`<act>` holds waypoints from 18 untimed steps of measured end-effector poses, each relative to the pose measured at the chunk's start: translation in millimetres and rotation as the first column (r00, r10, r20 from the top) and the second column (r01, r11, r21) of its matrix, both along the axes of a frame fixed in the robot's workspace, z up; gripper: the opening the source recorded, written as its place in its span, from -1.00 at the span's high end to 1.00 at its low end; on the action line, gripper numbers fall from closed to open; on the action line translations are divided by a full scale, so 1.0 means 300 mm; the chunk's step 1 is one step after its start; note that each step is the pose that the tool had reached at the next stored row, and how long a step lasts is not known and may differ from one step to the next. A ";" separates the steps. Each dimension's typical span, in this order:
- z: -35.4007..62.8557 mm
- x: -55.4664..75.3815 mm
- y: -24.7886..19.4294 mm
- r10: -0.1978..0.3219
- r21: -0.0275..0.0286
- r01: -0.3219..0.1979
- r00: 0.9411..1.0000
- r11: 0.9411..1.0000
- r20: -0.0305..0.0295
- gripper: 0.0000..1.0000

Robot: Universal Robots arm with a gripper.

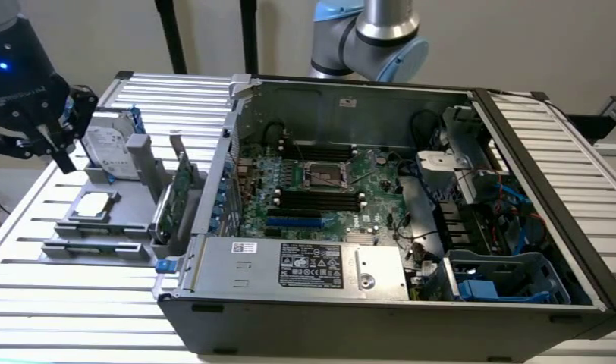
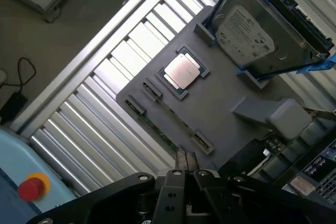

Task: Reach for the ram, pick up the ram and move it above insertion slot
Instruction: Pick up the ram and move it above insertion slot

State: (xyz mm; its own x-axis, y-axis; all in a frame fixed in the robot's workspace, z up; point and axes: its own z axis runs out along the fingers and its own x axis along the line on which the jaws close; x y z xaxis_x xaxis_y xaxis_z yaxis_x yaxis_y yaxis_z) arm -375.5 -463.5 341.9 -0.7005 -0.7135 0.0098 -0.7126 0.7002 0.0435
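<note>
The ram (image 2: 160,131) is a long, thin green stick standing on its edge in a narrow groove of the gray holder plate (image 2: 220,114), so only its slim top edge shows. Dark clips sit at either end of it. It runs along the plate's outer side, seated and level, not lifted. The insertion slots (image 1: 319,199) are long black channels lying side by side on the green motherboard (image 1: 374,178) inside the open computer case (image 1: 440,102), well apart from the ram.
</note>
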 end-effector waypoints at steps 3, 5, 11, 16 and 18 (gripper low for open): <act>0.000 0.000 0.000 0.053 0.000 -0.053 0.999 0.999 -0.001 0.79; -0.001 0.000 0.000 0.089 -0.001 -0.089 0.996 0.996 -0.002 0.79; -0.006 0.000 0.000 0.198 -0.001 -0.198 0.980 0.980 -0.005 0.79; -0.011 0.000 0.000 0.285 0.000 -0.285 0.958 0.958 -0.006 0.79; -0.014 0.000 0.000 0.321 0.000 -0.321 0.947 0.947 -0.007 0.79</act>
